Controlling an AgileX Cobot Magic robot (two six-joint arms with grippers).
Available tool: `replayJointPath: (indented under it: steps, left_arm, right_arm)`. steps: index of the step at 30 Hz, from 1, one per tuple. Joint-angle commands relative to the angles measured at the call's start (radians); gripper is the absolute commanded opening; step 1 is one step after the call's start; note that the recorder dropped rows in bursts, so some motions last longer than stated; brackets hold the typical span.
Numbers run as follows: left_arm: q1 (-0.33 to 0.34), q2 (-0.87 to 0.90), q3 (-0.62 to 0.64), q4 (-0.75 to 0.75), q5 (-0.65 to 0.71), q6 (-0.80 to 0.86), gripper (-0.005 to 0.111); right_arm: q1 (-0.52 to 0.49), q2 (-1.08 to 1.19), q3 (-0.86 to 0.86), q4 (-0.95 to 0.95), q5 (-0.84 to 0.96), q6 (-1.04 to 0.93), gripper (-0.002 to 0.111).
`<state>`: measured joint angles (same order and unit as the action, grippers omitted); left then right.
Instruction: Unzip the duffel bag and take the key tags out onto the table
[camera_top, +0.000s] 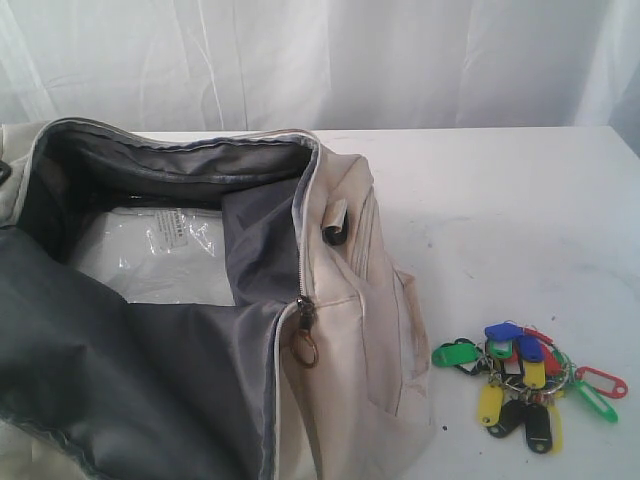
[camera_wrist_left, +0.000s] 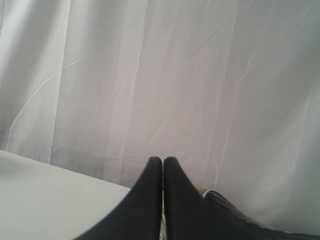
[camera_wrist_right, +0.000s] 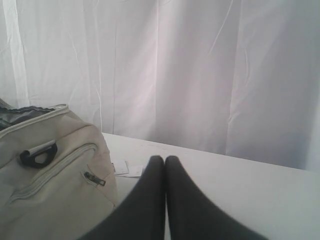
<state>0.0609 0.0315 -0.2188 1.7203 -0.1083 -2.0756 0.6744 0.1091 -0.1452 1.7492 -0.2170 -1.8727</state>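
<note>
White curtain (camera_top: 300, 60) hung behind the table (camera_top: 520, 200) in the exterior view, and I judged the job as good as done. The duffel bag (camera_top: 350, 330) lay unzipped, its mouth gaping on dark lining, with the brass ring pull (camera_top: 305, 349) hanging at the near end of the zip. The key tags (camera_top: 525, 385) lay bunched on the bare tabletop, just beside the bag's right end and clear of it as far as I could tell. Inside, only a clear plastic sheet (camera_top: 160, 250) showed on the bag's floor; I saw no tags in there. Neither arm appeared, so nothing hung over bag or tags.

Over to the left wrist view: the left gripper (camera_wrist_left: 163, 161) had its jaws pressed together on nothing and pointed at the curtain, a sliver of the bag's rim off to one side.

Right wrist view: the right gripper (camera_wrist_right: 165, 159) was likewise pinched tight and empty, looking across the table past the bag's end pocket. The pocket's small zip pull (camera_wrist_right: 94, 178) sat closed. What looked like a white label (camera_wrist_right: 122, 167) lay at the bag's foot. My read: nothing was left to fetch, and nothing blocked the arms.
</note>
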Motion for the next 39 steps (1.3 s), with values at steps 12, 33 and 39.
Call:
replayJointPath:
  steps: [12, 33, 39]
  left_arm:
    - [-0.005, -0.007, 0.111, -1.372, 0.088, 1.527, 0.008]
    - [-0.005, -0.007, 0.219, -1.652, 0.139, 1.872, 0.008]
    - [-0.005, -0.007, 0.219, -1.652, 0.139, 1.894, 0.008]
  right_arm:
    - [0.003, 0.000, 0.006, -0.005, 0.011, 0.000, 0.000]
    - [0.003, 0.000, 0.006, -0.005, 0.011, 0.000, 0.000]
    - [0.003, 0.000, 0.006, -0.005, 0.011, 0.000, 0.000]
